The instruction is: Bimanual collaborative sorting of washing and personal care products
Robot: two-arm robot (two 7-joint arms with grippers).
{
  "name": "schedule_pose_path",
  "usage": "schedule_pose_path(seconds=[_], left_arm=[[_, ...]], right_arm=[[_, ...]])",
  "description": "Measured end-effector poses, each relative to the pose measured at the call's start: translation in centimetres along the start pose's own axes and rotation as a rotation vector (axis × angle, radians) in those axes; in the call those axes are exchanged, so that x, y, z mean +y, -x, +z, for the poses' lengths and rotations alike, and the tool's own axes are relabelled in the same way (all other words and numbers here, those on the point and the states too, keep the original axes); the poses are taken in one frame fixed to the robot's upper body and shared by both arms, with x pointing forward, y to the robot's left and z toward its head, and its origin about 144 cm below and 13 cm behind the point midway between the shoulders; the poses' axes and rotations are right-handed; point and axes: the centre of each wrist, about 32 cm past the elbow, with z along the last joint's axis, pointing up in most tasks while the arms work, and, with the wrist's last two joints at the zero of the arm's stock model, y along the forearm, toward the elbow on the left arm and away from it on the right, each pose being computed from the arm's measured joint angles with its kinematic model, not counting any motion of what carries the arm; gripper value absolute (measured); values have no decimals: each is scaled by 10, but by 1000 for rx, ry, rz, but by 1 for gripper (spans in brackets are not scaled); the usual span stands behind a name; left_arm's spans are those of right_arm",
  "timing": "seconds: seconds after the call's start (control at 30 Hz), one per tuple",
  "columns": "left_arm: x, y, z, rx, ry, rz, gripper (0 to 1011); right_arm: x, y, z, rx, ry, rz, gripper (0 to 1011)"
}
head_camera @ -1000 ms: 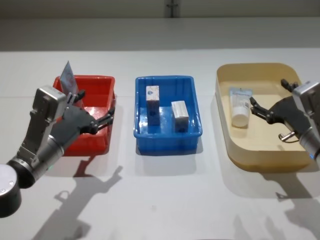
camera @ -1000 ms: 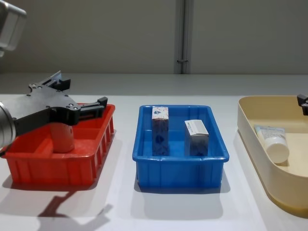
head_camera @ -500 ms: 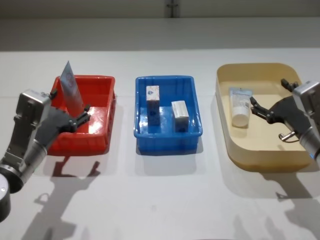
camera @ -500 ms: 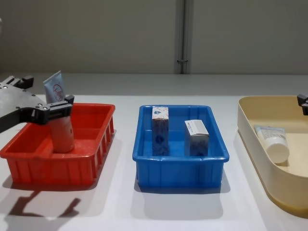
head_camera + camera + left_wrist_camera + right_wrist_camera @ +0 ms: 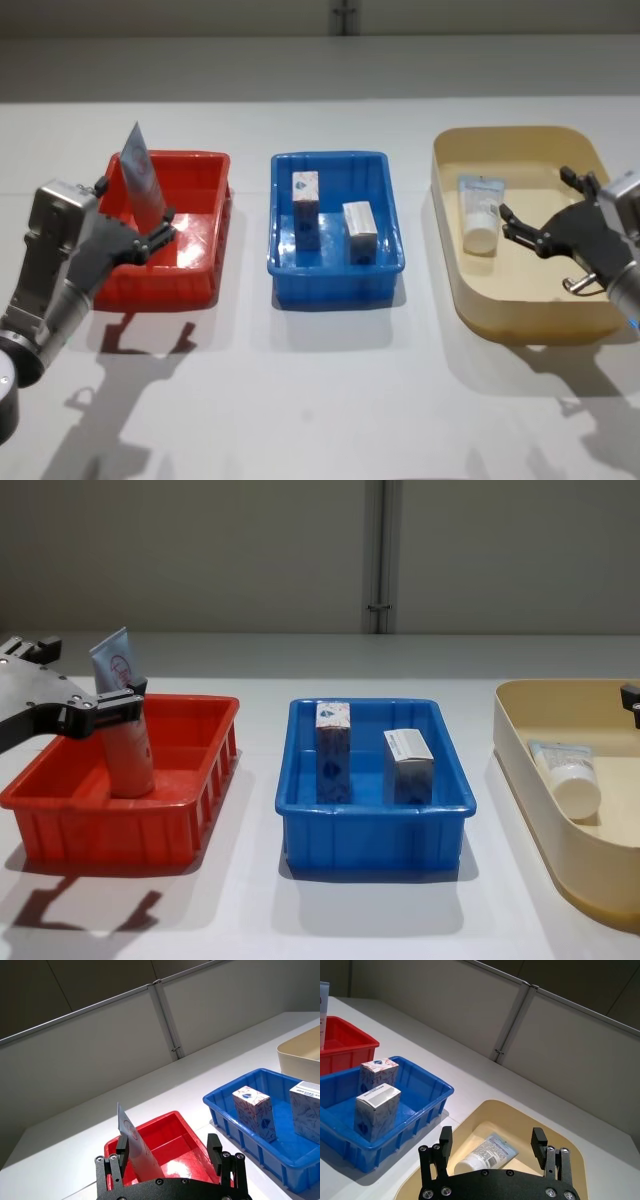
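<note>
While the left pincer [image 5: 135, 203] hangs at the near-left corner of the red bin [image 5: 203, 156], its fingers stand wide apart and grip nothing. One finger [image 5: 122, 1146] sits just beside the standing tube [image 5: 141, 177]; contact cannot be judged. That pale-blue tube stands inside the red bin, crimped end up, leaning a little. On the surface [image 5: 330, 390] between the other two bins, the blue bin [image 5: 330, 156] holds two cartons side by side but apart: the taller carton [image 5: 305, 207] on the left and the shorter carton [image 5: 359, 229] on the right. Over the beige bin [image 5: 500, 132] the right pincer [image 5: 536, 192] is also spread open and empty, near the lying tube [image 5: 479, 205], which rests flat in that bin with its white cap toward the robot.
</note>
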Motion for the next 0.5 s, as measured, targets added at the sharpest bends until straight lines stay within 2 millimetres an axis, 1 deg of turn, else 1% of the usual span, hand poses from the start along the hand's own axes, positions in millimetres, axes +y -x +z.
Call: schedule_pose_path(seconds=[0.23,0.5], left_arm=[[0,0,0,0,0,0,1001],[0,0,0,0,0,0,1001]], right_arm=[[-11,0,0,22,-7,29,1001],[-16,1,-1,38,-14,81,1001]])
